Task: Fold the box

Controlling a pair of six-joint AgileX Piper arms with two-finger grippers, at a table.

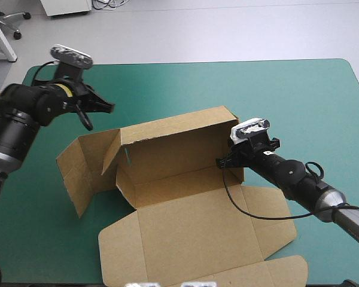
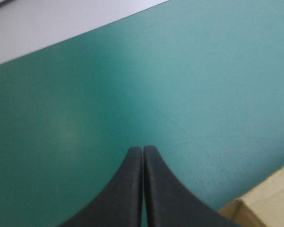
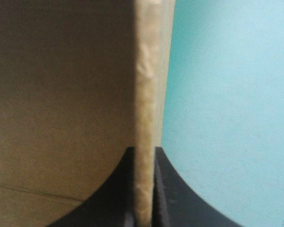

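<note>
1. High view: The box [image 1: 185, 179], a cut sheet of brown corrugated board, lies near the middle of the table on the teal-green cover [image 1: 287, 95].
   - It is partly formed. Its long back wall [image 1: 179, 149] stands upright and its right end wall [image 1: 238, 174] is raised against it.
   - The left end flaps [image 1: 78, 170] splay outward, untucked.
   - The wide lid panel [image 1: 191, 233], with its side tabs, lies flat toward the near edge.
   - The right gripper [image 1: 222, 161] reaches in from the right and sits at the raised right end wall.
   - The left gripper [image 1: 107, 107] hangs above the cover, beyond the box's far left corner and clear of the board.

2. Left wrist view: The left gripper [image 2: 143, 150] has its black fingers pressed together in one pointed arch, with nothing between them.
   - Bare teal-green cover [image 2: 180, 71] lies ahead of it.
   - Only a corner of the box [image 2: 270, 203] shows off to one side.

3. Right wrist view: The right gripper [image 3: 143, 156] is clamped on the box [image 3: 146, 94]. Its fingers are nearly closed, with the pale cut edge of a wall running up between them.
   - The brown face of the board is on one side and the teal-green cover [image 3: 227, 94] on the other.

4. Progress, as I judge it: roughly the first half is done, with the back and right walls up.
   - The left end has yet to be raised and tucked, and no front wall stands.
   - The moving, empty left arm seems best placed for the left flaps.
</note>
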